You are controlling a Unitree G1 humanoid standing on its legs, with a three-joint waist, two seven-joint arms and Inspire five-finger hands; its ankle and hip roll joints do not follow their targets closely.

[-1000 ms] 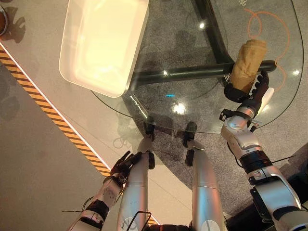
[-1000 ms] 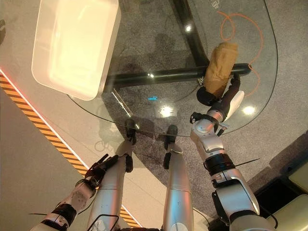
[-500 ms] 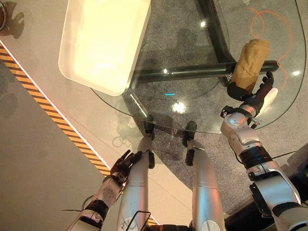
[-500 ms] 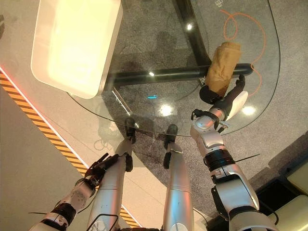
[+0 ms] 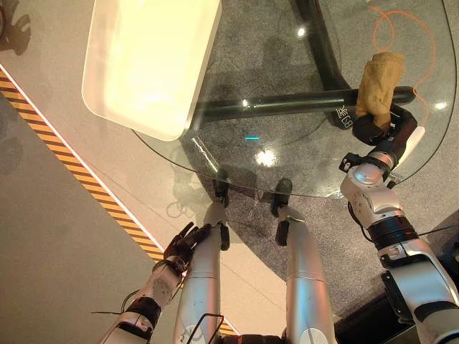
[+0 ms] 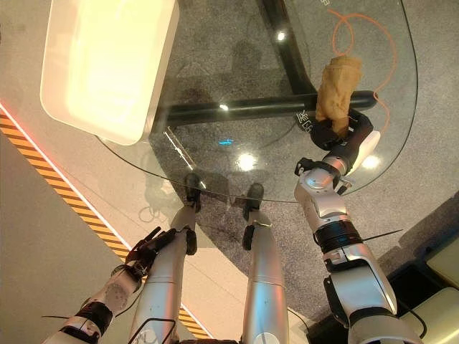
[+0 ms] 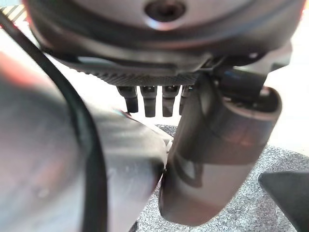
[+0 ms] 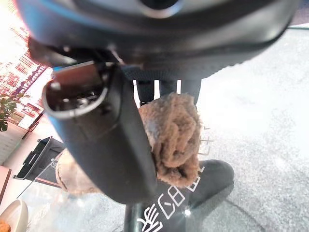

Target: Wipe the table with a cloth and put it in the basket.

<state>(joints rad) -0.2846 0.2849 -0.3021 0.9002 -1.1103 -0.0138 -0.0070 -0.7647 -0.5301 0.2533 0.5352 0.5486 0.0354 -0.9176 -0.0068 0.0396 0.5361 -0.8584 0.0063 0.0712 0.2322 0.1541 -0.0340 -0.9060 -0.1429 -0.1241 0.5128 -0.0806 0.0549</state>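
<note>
Cloth, tan and rumpled terry (image 5: 379, 82), lay bunched in a narrow roll on rounded clear glass table (image 5: 287, 154), near its right edge. Looked soft, light and limp (likely to sag and trail when lifted), so best gripped around the bunched middle rather than a loose corner. Was clasped at its near end by dark right hand (image 5: 391, 129), fingers and black thumb curled round the fabric. Hung low beside the leg: dark left hand (image 5: 181, 247), fingers relaxed and spread. Sat at the table's far left: shallow white rectangular plastic basket (image 5: 97, 89), well apart from the cloth.
</note>
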